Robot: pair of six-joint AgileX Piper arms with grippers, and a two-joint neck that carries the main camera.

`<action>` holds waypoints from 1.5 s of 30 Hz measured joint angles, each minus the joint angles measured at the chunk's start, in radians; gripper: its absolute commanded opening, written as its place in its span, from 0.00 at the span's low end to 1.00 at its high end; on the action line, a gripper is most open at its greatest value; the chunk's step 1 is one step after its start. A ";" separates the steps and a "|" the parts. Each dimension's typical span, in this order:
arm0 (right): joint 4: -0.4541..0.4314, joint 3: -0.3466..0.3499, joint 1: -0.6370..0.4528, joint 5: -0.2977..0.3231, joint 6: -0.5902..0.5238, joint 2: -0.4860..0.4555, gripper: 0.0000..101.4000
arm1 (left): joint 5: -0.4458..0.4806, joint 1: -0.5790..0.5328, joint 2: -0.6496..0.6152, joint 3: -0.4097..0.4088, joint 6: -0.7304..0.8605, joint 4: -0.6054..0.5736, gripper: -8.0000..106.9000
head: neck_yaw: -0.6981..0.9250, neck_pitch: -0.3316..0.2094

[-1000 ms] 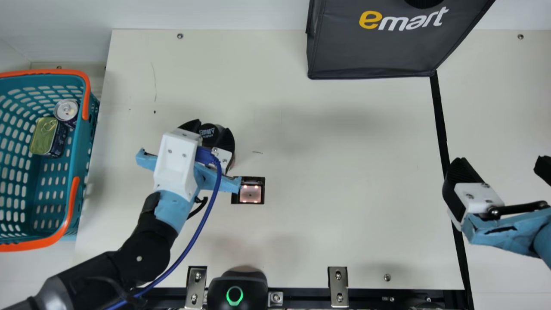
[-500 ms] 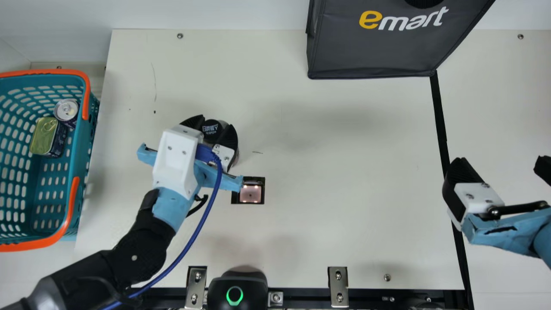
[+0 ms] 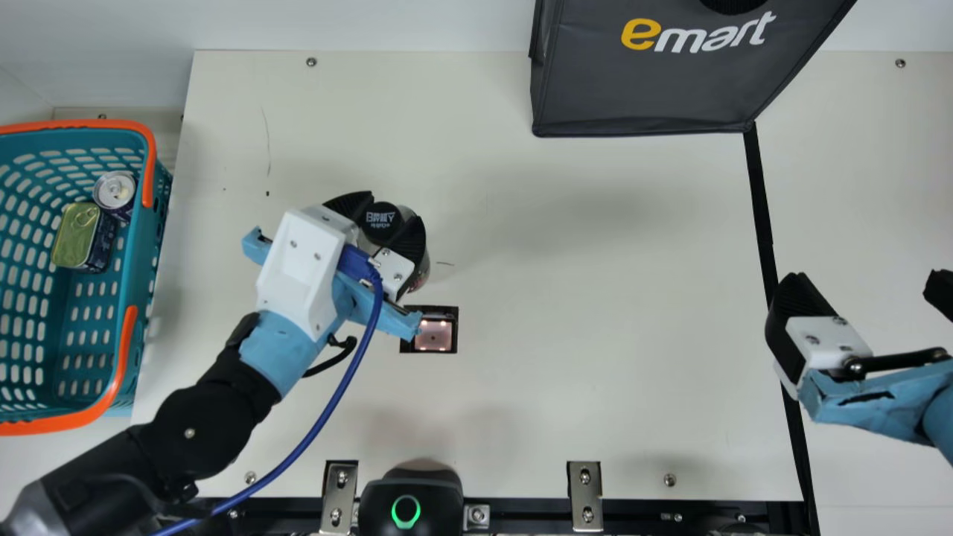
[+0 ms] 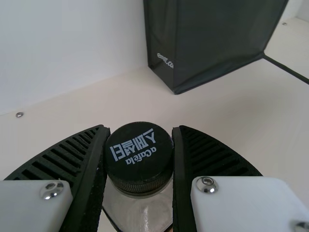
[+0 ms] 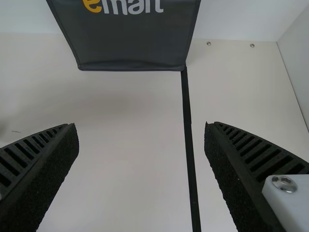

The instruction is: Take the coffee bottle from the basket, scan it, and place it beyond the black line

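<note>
In the main view my left gripper (image 3: 381, 223) is shut on the coffee bottle (image 3: 380, 217), whose black cap faces the camera, just behind the scanner (image 3: 433, 333). The left wrist view has the bottle's cap (image 4: 139, 157) between the two ribbed fingers of my left gripper (image 4: 139, 150). At the right, my right gripper (image 3: 864, 283) stands open over the black line (image 3: 761, 193). In the right wrist view the fingers of my right gripper (image 5: 142, 140) are wide apart, with the black line (image 5: 187, 121) visible between them.
The teal basket (image 3: 130, 298) at the left holds a round can (image 3: 115, 190) and a rectangular tin (image 3: 76, 235). A dark bag (image 3: 648, 89) stands at the back, its corner at the line's far end. A black device with a green ring (image 3: 406, 512) sits at the front edge.
My left gripper has moved slightly to the right with the bottle held, turning a little. The right arm has kept still.
</note>
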 measured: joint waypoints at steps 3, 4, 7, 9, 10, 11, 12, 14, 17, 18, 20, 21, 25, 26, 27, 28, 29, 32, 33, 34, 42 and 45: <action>0.000 0.000 0.000 0.000 0.000 0.000 0.90 | -0.058 0.022 -0.004 -0.016 0.042 -0.015 0.16 | 0.000 0.000; 0.000 0.000 0.000 0.000 0.000 0.000 0.90 | -0.073 0.026 -0.004 -0.019 0.057 -0.022 0.16 | 0.000 0.000; 0.000 0.000 0.000 0.000 0.000 0.000 0.90 | -0.129 0.050 -0.006 -0.031 0.106 -0.053 0.16 | 0.000 0.000; 0.000 0.000 0.000 0.000 0.000 0.000 0.90 | -0.167 0.069 -0.006 -0.038 0.145 -0.080 0.16 | 0.000 0.000; 0.000 0.000 0.000 0.000 0.000 0.000 0.90 | -0.182 0.076 -0.006 -0.043 0.163 -0.090 0.16 | 0.000 0.000; 0.000 0.000 0.000 0.000 0.000 0.000 0.90 | -0.202 0.086 -0.006 -0.046 0.185 -0.107 0.16 | 0.000 0.000; 0.000 0.000 0.000 0.000 0.000 0.000 0.90 | -0.220 0.096 -0.004 -0.048 0.208 -0.121 0.16 | 0.000 0.000; 0.000 0.000 0.000 0.000 0.000 0.000 0.90 | -0.253 0.113 0.000 -0.050 0.250 -0.156 0.16 | 0.000 0.000; 0.000 0.000 0.000 0.000 0.000 0.000 0.90 | -0.307 0.138 0.006 -0.050 0.325 -0.208 0.16 | 0.000 0.000; 0.000 0.000 0.000 0.000 0.000 0.000 0.90 | -0.323 0.147 0.010 -0.050 0.351 -0.227 0.16 | 0.000 0.000; 0.000 0.000 0.000 0.000 0.000 0.000 0.90 | -0.353 0.163 0.017 -0.050 0.399 -0.262 0.16 | 0.000 0.000; 0.000 0.000 0.000 0.000 0.000 0.000 0.90 | -0.369 0.171 0.020 -0.050 0.425 -0.282 0.16 | 0.000 0.000; 0.000 0.000 0.000 0.000 0.000 0.000 0.90 | -0.417 0.188 0.036 -0.046 0.525 -0.353 0.16 | 0.000 0.000; 0.000 0.000 0.000 0.000 0.000 0.000 0.90 | -0.428 0.190 0.041 -0.046 0.550 -0.372 0.16 | 0.000 0.000; 0.000 0.000 0.000 0.000 0.000 0.000 0.90 | -0.438 0.193 0.045 -0.046 0.576 -0.390 0.16 | 0.000 0.000; 0.000 0.000 0.000 0.000 0.000 0.000 0.90 | -0.448 0.194 0.050 -0.046 0.595 -0.407 0.16 | 0.000 0.000; 0.000 0.000 0.000 0.000 0.000 0.000 0.90 | -0.458 0.197 0.054 -0.046 0.619 -0.421 0.16 | 0.000 0.000; 0.000 0.000 0.000 0.000 0.000 0.000 0.90 | -0.483 0.199 0.068 -0.048 0.683 -0.462 0.16 | 0.000 0.000; 0.000 0.000 0.000 0.000 0.000 0.000 0.90 | -0.493 0.199 0.073 -0.048 0.706 -0.476 0.16 | 0.000 0.000; 0.000 0.000 0.000 0.000 0.000 0.000 0.90 | -0.501 0.199 0.077 -0.048 0.726 -0.487 0.16 | 0.000 0.000; 0.000 0.000 0.000 -0.001 0.000 0.000 0.90 | -0.557 0.211 0.106 -0.050 0.842 -0.533 0.16 | 0.000 0.000; 0.000 0.000 0.000 -0.001 0.000 0.000 0.90 | -0.579 0.221 0.109 -0.050 0.852 -0.523 0.16 | 0.000 0.000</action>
